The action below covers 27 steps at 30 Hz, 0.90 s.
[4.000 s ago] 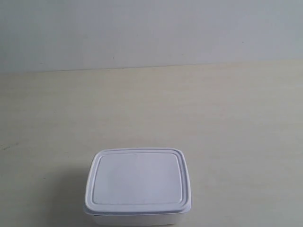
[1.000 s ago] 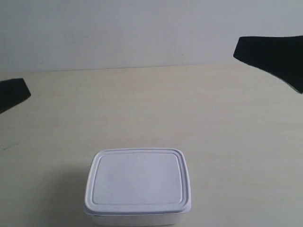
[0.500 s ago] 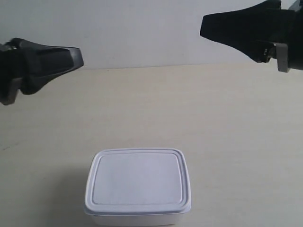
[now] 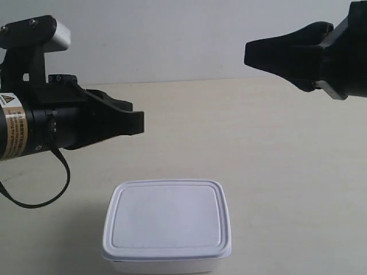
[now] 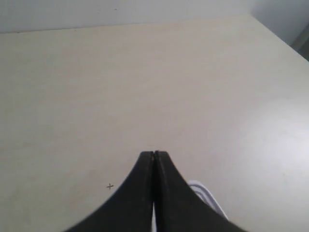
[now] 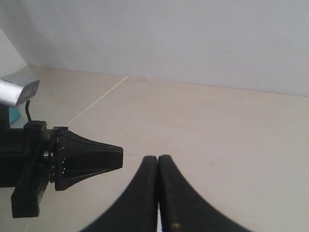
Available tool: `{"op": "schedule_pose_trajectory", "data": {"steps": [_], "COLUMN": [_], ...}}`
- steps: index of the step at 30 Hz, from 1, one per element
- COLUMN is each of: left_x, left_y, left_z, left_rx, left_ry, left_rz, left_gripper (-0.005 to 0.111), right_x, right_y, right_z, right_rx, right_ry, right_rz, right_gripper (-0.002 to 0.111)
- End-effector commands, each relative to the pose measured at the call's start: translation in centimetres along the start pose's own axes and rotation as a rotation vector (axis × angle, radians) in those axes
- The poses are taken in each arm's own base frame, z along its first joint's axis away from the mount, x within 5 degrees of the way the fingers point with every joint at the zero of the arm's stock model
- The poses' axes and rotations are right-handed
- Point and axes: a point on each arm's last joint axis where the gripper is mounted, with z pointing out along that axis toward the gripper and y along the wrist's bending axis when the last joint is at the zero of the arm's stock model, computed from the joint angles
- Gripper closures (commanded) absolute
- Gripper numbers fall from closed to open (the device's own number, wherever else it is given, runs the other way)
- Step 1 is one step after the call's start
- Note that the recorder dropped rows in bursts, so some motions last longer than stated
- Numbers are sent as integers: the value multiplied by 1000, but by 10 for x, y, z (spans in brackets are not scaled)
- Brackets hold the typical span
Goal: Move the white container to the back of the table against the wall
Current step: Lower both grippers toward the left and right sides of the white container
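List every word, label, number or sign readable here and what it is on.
A warning triangle sign on the arm at the exterior view's left: no readable words.
A tan label beside it on that arm: print too small to read.
A small "+" mark on the table.
The white container: no text.

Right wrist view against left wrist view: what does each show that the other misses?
Only the right wrist view shows the other arm, with the left gripper side-on. Only the left wrist view shows a corner of the white container. Both show the table, the wall and a shut, empty gripper: the left one in its view, the right gripper in its own.
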Motion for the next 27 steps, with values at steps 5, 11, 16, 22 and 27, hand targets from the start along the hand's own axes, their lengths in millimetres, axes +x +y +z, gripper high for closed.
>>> {"op": "schedule_pose_trajectory", "data": {"steps": [5,11,16,22,27], "left_x": [-2,0,20,43,65], "left_y": [-2,-7,-14,-16,-14], "left_z": [1,3,14,26,29], "left_rx": [6,53,164,224,250], "left_ry": [-9,7,104,207,292], "left_rz": [60,24,26,77,96], "left_gripper": [107,107,107,107,107], "right_x": [9,32,55,76,98], "right_y": [12,-1,-13,-3,2], "right_z": [3,25,43,60,63], "right_rx": [-160,-190,-171,-213,-170], "right_ry": [98,262,350,432,489], "right_rz": [-18,54,45,-26,-51], "right_gripper": [108,108,108,108,108]}}
